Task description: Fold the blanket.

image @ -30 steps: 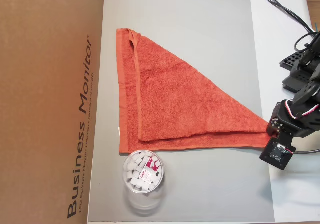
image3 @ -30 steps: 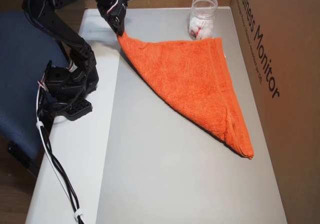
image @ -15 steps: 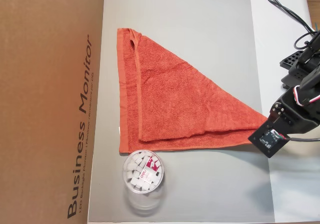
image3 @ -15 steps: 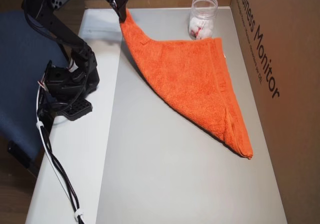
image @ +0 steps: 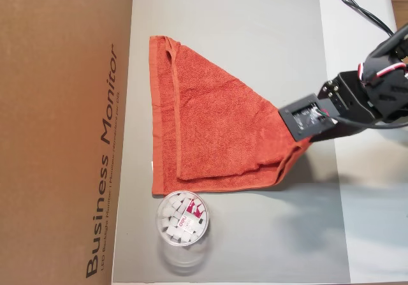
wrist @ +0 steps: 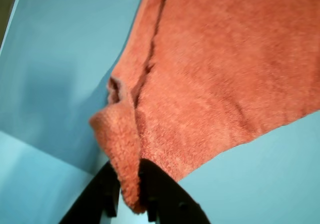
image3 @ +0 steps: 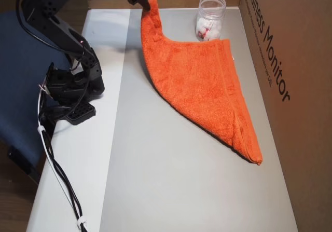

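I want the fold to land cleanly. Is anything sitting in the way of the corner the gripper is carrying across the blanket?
Nothing visible blocks it. The gripper is shut on a corner of the blanket, lifted above the mat. The clear tub of white pieces stands just past one blanket edge, off the cloth, beside rather than in the path.

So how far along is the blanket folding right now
Partway. The blanket is already doubled into a rough triangle on the grey mat, its hemmed edge toward the cardboard box. In hand: the hand is shut on one corner, lifted above the mat. Left: laying that corner down and squaring the fold. The tub sits beside it.
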Available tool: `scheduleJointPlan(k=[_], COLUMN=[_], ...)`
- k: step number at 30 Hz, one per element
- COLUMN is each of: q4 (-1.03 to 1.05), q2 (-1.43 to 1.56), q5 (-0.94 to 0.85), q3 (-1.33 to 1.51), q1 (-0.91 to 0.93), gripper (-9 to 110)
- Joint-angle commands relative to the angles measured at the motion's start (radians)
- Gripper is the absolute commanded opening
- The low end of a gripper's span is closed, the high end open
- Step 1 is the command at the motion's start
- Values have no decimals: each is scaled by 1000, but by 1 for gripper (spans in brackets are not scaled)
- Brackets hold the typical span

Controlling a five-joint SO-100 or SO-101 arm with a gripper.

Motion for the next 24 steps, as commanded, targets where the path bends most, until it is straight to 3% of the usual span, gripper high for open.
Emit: scheduleJointPlan(k=[1, 18, 24], q4=[-6, -9, -161], q2=[-49, -434, -537], q5=[-8, -8, -3], q3=[-137, -670, -733], q1=[51, 364, 483], gripper=[0, 0, 0])
